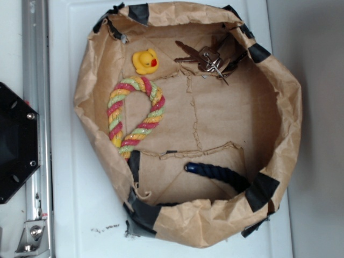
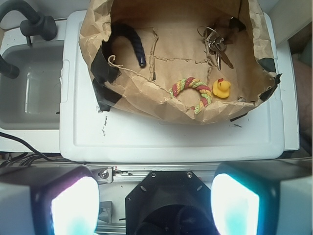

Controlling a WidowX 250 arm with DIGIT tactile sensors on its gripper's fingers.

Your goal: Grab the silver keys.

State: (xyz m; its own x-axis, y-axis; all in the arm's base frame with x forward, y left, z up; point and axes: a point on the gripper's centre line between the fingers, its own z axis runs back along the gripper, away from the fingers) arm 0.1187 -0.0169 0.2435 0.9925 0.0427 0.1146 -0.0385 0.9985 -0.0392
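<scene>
The silver keys lie on the floor of a brown paper basket, at its far upper side, just right of a yellow rubber duck. In the wrist view the silver keys sit at the upper right, above the duck. My gripper is far back from the basket, over the robot base, with its two glowing fingers wide apart and nothing between them. The exterior view does not show the gripper.
A striped red, yellow and green rope ring lies left of centre in the basket, and a dark blue rope near its lower side. The basket stands on a white board. A metal rail and black base are at left.
</scene>
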